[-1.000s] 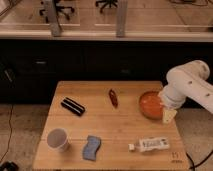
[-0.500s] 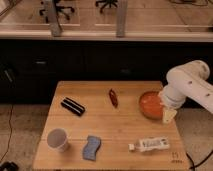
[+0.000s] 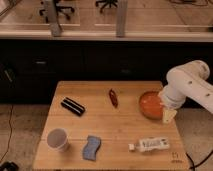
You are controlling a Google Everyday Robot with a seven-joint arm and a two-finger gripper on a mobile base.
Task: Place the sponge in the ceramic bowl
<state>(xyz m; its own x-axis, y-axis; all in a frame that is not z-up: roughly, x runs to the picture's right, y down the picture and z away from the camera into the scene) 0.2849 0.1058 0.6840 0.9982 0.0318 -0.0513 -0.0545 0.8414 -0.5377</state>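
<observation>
The sponge [image 3: 91, 147], small, flat and blue-grey with wavy sides, lies near the front edge of the wooden table, left of centre. The ceramic bowl [image 3: 151, 104], round, shallow and glossy orange-red, sits at the table's right side. My white arm comes in from the right and bends down over the bowl's right rim. The gripper [image 3: 169, 115] hangs at the bowl's front right edge, far from the sponge, with nothing visibly held.
A white cup [image 3: 57, 139] stands at the front left beside the sponge. A black bar [image 3: 73, 106] lies at mid left, a small dark red object [image 3: 113, 97] near the centre, a white tube [image 3: 150, 145] at the front right. Behind the wooden table [image 3: 110, 125] runs a dark counter.
</observation>
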